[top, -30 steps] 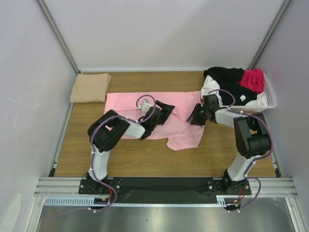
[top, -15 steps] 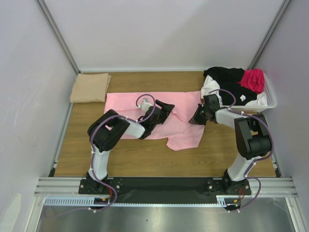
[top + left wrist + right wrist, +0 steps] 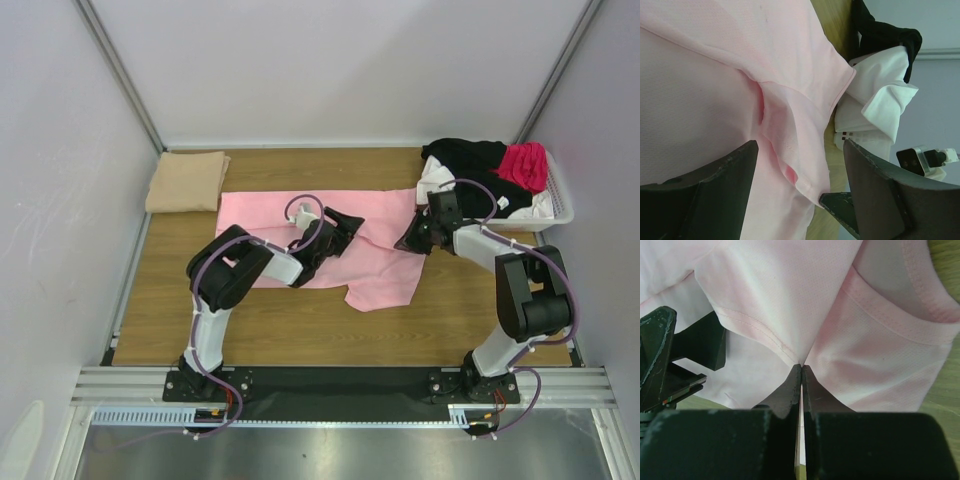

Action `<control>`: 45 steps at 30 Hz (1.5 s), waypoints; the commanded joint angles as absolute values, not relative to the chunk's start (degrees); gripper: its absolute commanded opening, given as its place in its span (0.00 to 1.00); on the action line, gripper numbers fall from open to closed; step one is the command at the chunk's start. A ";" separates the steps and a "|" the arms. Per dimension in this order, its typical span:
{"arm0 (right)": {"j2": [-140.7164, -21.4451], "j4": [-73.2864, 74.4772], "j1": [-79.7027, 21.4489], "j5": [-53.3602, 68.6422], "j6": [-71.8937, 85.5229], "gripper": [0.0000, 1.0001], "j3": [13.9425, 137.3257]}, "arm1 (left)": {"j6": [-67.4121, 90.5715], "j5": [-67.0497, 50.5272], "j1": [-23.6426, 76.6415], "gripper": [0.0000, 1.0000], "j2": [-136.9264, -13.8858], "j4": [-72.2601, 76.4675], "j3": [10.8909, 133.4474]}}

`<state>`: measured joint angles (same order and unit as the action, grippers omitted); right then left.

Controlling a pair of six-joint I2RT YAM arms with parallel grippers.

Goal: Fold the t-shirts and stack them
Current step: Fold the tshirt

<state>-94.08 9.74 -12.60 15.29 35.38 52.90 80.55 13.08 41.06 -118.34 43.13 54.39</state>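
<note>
Pink t-shirt [image 3: 256,214] spread rumpled (tan one [image 3: 186,181] folded aside).

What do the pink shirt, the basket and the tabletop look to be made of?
The pink t-shirt: soft matte knit, probably cotton or a blend; fine pitted weave, stitched hems and loose folds show. The basket: white, apparently rigid plastic; thin smooth rim holding its shape. The tabletop: wood-look, perhaps laminate or veneer; streaky brown grain, low sheen.

On the one table [image 3: 280,330] lie two t-shirts: one light pink t-shirt [image 3: 260,210] and one tan t-shirt [image 3: 185,181]. One white basket [image 3: 563,198] holds a heap in three colours: black cloth [image 3: 465,155], white cloth [image 3: 432,173] and magenta cloth [image 3: 525,165]. There are two arms, the left arm [image 3: 225,280] and the right arm [image 3: 530,295].
</note>
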 commanded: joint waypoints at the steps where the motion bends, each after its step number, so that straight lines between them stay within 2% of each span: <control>1: -91.58 10.98 -11.78 14.68 34.80 0.00 53.44 | 80.77 11.95 41.13 0.75 -118.92 47.81 56.43; 12: -89.65 10.90 -10.90 15.38 34.98 0.00 53.17 | 83.23 10.72 43.68 0.77 -120.41 47.73 58.89; 22: -89.91 10.63 -10.90 15.64 34.98 0.00 53.26 | 84.99 13.80 45.44 0.79 -118.39 43.94 57.13; 32: -89.56 10.37 -10.72 15.64 34.80 0.00 52.73 | 85.87 17.58 44.74 0.79 -122.87 46.49 61.08; 43: -90.44 10.20 -10.55 16.00 34.72 0.00 52.91 | 86.31 22.76 44.30 0.72 -121.38 48.69 58.63; 45: -90.53 10.20 -10.46 16.00 34.72 0.00 53.00 | 86.48 22.59 44.12 0.67 -121.46 49.04 58.54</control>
<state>-91.50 10.90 -10.83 15.53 35.38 52.90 85.60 19.92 44.62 -122.89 45.17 59.05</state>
